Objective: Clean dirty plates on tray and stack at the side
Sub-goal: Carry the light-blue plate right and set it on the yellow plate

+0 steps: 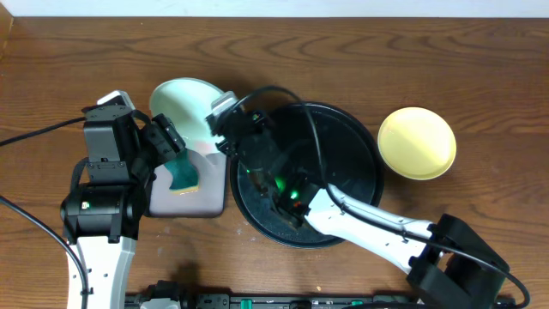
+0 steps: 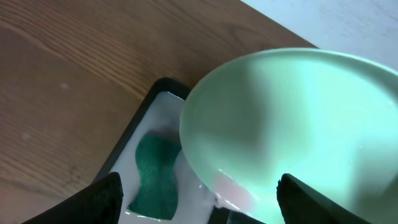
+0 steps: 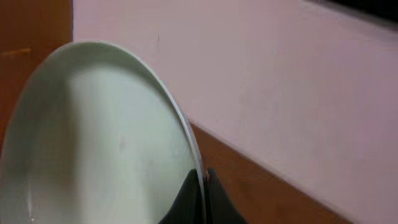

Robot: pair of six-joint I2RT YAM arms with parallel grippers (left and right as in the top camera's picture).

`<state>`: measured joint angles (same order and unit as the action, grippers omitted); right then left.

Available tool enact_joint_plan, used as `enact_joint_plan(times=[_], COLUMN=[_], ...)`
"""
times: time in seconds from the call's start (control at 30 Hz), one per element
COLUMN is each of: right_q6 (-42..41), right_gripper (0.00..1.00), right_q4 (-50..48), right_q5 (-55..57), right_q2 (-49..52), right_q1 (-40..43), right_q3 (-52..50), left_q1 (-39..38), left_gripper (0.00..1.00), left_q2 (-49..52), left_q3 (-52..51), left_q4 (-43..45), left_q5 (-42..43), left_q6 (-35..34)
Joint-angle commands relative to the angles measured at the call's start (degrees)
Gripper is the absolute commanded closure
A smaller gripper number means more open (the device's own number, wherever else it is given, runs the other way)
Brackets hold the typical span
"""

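The right gripper point(image 3: 200, 193) is clenched on the rim of a mint plate point(image 1: 184, 103), holding it tilted over the small rectangular tray point(image 1: 202, 204) just left of the round black tray point(image 1: 360, 163); the left gripper point(image 2: 198, 202) hangs with its jaws spread wide and nothing between them, high above the green sponge point(image 1: 183, 176) that lies in the small tray; a yellow plate point(image 1: 417, 142) sits on the table point(image 1: 69, 60) to the right of the round tray, apart from it (a third plate is not in view, and the right arm hides part of the round tray). The step in hand looks like passing the held plate to the left gripper; to do it well, the left jaws should come in over the plate's free rim and close firmly enough that it will not twist in the grip; the wipe should then go for the pinkish smear point(image 2: 233, 186) near the plate's lower edge, pressing lightly; the plate is pinched only at its rim, so a hard push could lever it out of the fingers.
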<state>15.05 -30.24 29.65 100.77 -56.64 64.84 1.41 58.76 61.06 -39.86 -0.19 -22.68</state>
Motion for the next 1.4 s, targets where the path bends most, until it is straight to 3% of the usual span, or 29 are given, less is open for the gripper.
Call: enact_joint_plan(times=[0.0,0.3,0.77,0.9,1.07,1.2,1.37], right_q6=[13.5,25.2,15.2,3.0,-13.8,-28.4,-40.4], right_gripper=[0.99,0.99,0.99,0.99,0.99,0.99,0.99], right_q4=[-3.9,-10.8,-10.7,-7.6,3.4,10.3,15.7], right_q5=[2.5,2.4,3.2,6.0,3.2,-5.7,-23.0], right_q2=[-0.6,-0.6,-0.6,-0.6,-0.6,-0.8,-1.9], right_q1=[-0.9,-1.2,-1.4,-0.7,0.9,4.3,11.8], right_q3=[1.2,1.2,1.2,1.2,1.2,1.2,1.2], left_q1=[0.2,0.2,0.2,0.2,0.2,0.2,0.2], left_gripper=[0.2,0.2,0.2,0.2,0.2,0.2,0.2], left_q2=[0.1,0.1,0.1,0.1,0.1,0.1,0.1], left_q3=[1.0,1.0,1.0,1.0,1.0,1.0,1.0], left_q4=[0.0,0.0,0.0,0.0,0.0,0.0,0.0], left_q5=[-0.5,-0.5,-0.5,-0.5,-0.5,-0.5,-0.5], left_q6=[0.0,0.0,0.0,0.0,0.0,0.0,0.0])
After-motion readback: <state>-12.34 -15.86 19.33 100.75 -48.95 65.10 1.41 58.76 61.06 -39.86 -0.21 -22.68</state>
